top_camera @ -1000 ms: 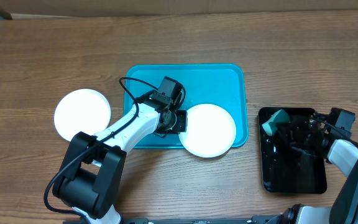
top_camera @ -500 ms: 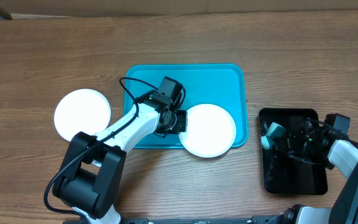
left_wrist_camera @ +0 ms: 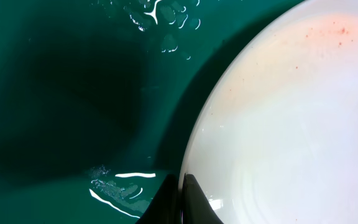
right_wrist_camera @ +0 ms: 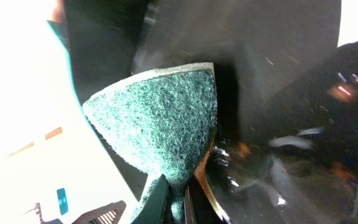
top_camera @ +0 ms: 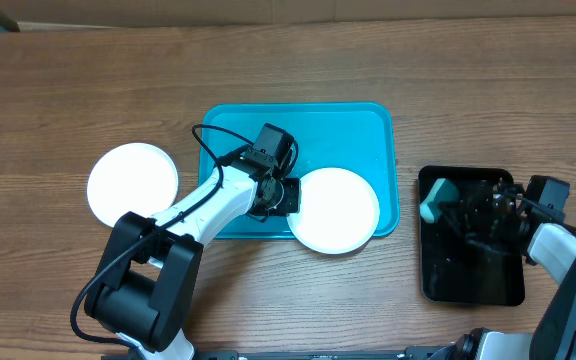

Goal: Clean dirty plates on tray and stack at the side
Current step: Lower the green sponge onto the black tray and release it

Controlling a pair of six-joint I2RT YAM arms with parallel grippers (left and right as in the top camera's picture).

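One plate (top_camera: pixel 340 210) on turquoise tray (top_camera: pixel 338 135) | sponge (top_camera: pixel 432 200) over black tray (top_camera: pixel 468 285)

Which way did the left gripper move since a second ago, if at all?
No; left gripper stays at the plate's left rim, same spot on the turquoise tray.

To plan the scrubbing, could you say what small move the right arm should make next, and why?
Probably keep working the sponge in the black tray: the right jaws pinch it over the black tray, and the plate shows orange smears.
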